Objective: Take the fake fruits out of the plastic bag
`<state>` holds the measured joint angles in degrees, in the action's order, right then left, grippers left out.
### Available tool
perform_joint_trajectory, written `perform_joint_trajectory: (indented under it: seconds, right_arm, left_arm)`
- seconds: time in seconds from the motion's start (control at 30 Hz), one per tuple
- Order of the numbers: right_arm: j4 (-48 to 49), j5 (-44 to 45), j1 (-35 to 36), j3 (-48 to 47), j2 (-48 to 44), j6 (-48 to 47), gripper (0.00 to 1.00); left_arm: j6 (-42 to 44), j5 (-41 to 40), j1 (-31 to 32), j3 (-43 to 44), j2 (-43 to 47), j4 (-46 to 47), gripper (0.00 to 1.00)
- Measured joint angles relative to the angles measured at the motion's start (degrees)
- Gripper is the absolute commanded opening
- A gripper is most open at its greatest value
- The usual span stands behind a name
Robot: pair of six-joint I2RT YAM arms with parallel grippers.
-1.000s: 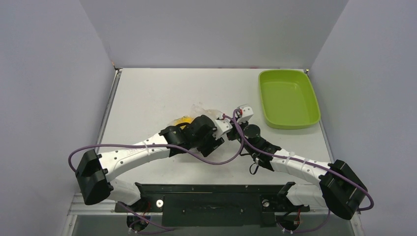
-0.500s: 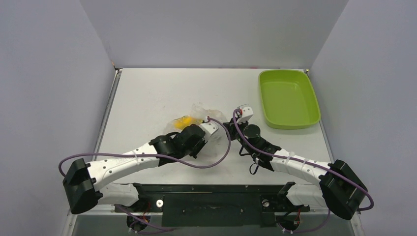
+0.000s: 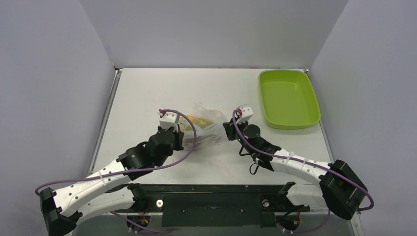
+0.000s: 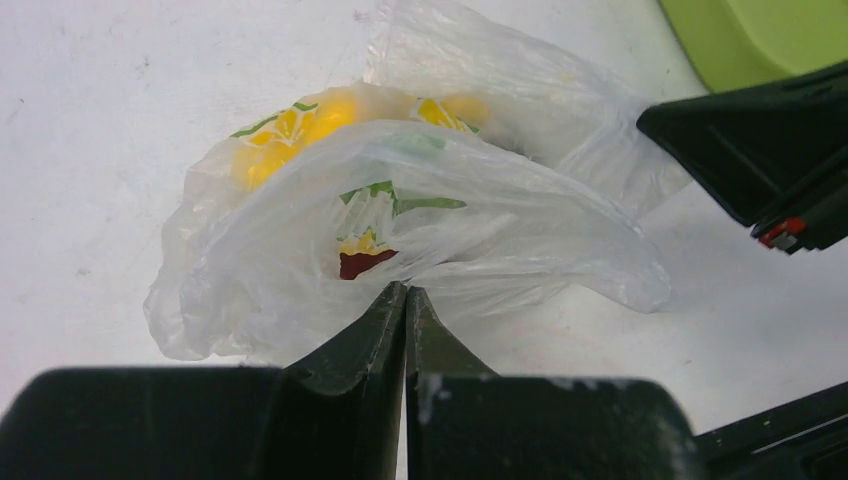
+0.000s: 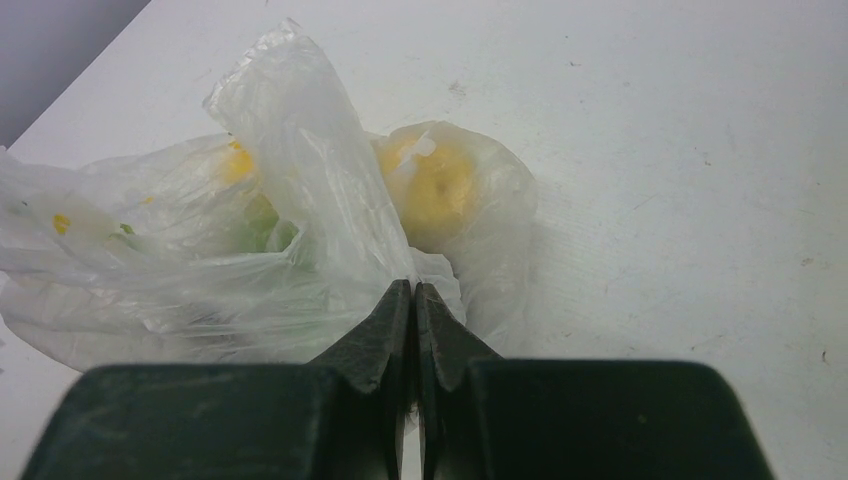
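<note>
The plastic bag [image 3: 206, 124] lies crumpled mid-table between my two arms, clear film with flower prints [image 4: 440, 200]. The fake fruits are inside it: a yellow one [image 4: 290, 135], a dark reddish one [image 4: 362, 264], and in the right wrist view a yellow one [image 5: 440, 195] with a patch of green [image 5: 272, 236] beside it. My left gripper [image 4: 405, 290] is shut, pinching the film at the bag's near-left side [image 3: 187, 132]. At the bag's right end my right gripper [image 5: 413, 287] is shut on a fold of film [image 3: 227, 130].
A lime-green tray [image 3: 287, 98] stands at the back right of the table, its corner visible in the left wrist view [image 4: 760, 35]. Grey walls enclose the table on three sides.
My left arm has swung back and to the left, off the top of the bag, and its gripper has gone from open to shut on the film. The right arm has not moved.
</note>
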<state>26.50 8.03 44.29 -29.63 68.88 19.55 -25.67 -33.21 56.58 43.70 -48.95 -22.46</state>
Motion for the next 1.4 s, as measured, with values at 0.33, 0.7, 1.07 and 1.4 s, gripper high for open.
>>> perform_joint_trajectory:
  seconds: [0.33,0.7,1.07,1.4]
  right_arm:
    - [-10.3,0.9,4.2,-5.2,0.0,0.0,0.15]
    - [-34.7,-0.5,6.4,-33.2,5.9,1.4,0.74]
    - [-45.1,-4.3,6.8,-47.1,22.3,-3.5,0.80]
    - [-49.2,4.9,6.7,-52.7,27.7,-4.0,0.78]
  left_arm:
    - [-13.2,2.3,-3.3,-3.7,3.9,2.7,0.00]
    - [-20.4,6.1,-4.5,-14.4,14.0,8.2,0.00]
    - [-24.6,9.6,-5.7,-15.2,15.1,7.6,0.00]
    - [-27.6,11.4,-6.9,-12.6,14.1,1.0,0.00]
